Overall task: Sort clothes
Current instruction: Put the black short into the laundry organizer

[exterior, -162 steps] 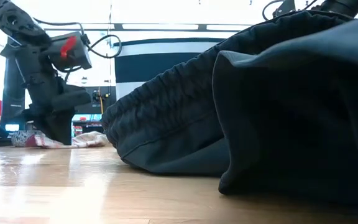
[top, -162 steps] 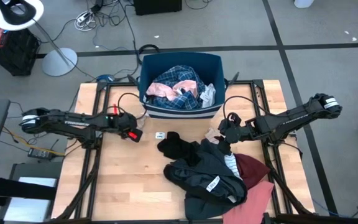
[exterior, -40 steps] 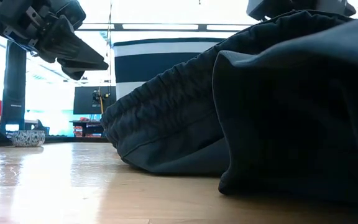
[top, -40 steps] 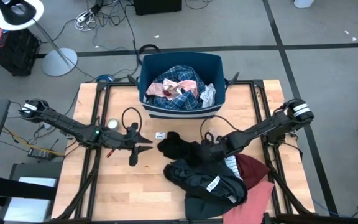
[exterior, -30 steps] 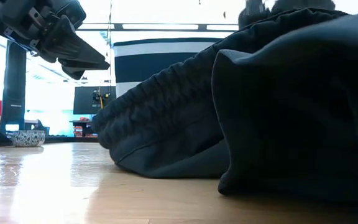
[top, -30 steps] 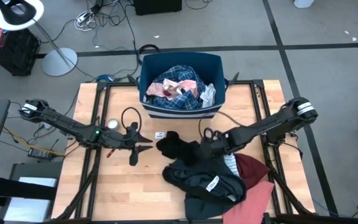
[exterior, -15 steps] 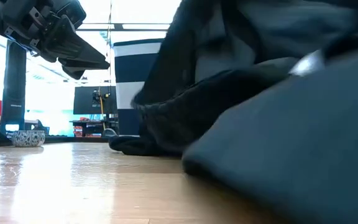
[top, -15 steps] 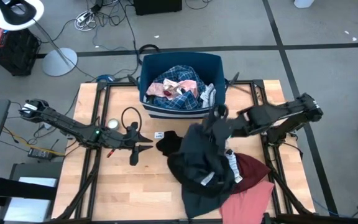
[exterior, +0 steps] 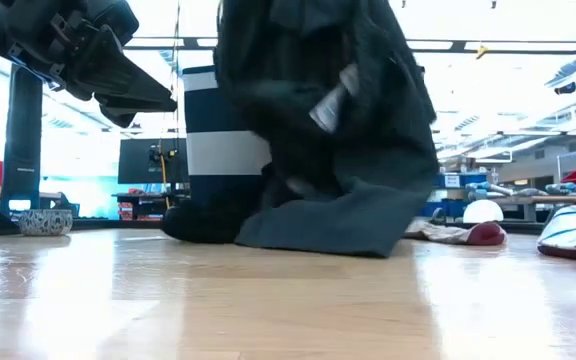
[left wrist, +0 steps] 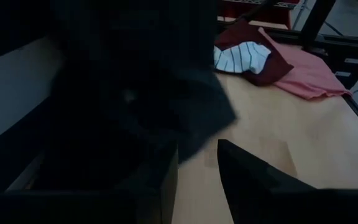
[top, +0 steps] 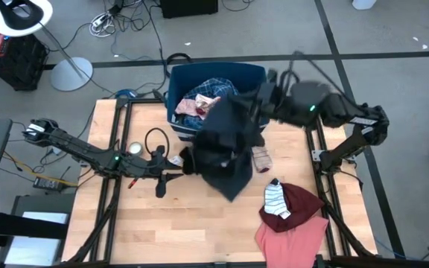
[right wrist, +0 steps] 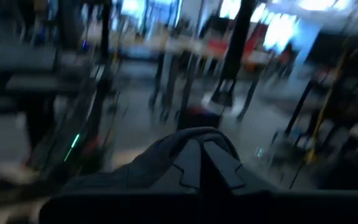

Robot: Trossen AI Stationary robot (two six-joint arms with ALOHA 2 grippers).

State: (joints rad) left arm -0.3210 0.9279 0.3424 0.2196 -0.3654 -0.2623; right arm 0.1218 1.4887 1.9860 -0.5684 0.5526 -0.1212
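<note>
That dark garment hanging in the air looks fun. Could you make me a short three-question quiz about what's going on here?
1. True or false: the right hand holds the dark grey garment up near the blue bin.
2. Which lies on the table? A) the striped sock B) a shoe C) a hat
3. Fill in: the left hand is ____.

Key: 1 true; 2 A; 3 open

A pale wooden table top (top: 147,223) is sitting on grey carpet (top: 393,37) crossed by dark seam lines. At 10 o'clock, a small white table on a round base (top: 22,16) is standing; bright ceiling light strips (exterior: 488,45) are glowing.
</note>
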